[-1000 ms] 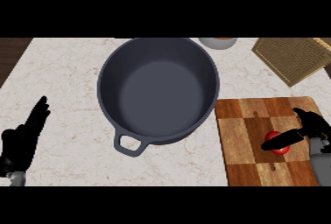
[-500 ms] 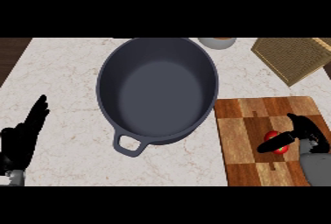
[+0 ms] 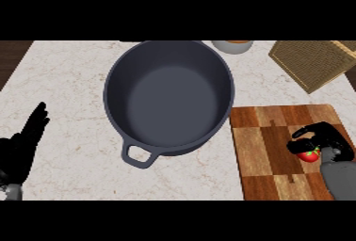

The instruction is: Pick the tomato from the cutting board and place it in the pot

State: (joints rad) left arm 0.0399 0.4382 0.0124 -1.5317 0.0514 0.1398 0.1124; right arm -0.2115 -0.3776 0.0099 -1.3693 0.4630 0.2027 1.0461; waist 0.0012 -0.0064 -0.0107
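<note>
Marble counter holds 1 pot, 1 cutting board; right robot hand grasps 1 tomato.

— Lower right corner?
— Right forearm: plain mid-grey, smooth and rounded, broadening toward the edge of the frame.
— And above it?
— Right hand: black throughout, with faint highlights along the knuckles, made up of short segmented fingers and a thumb. Small grey patch at the wrist, where black meets grey.
— Lower left?
— Left hand: the same black, with slim, tapering fingers, dark enough to read almost as a silhouette.
— Any arm showing there?
— Only a sliver of left forearm: grey, at the bottom edge, just below the black wrist. Seams, screws and markings too small to tell.
</note>
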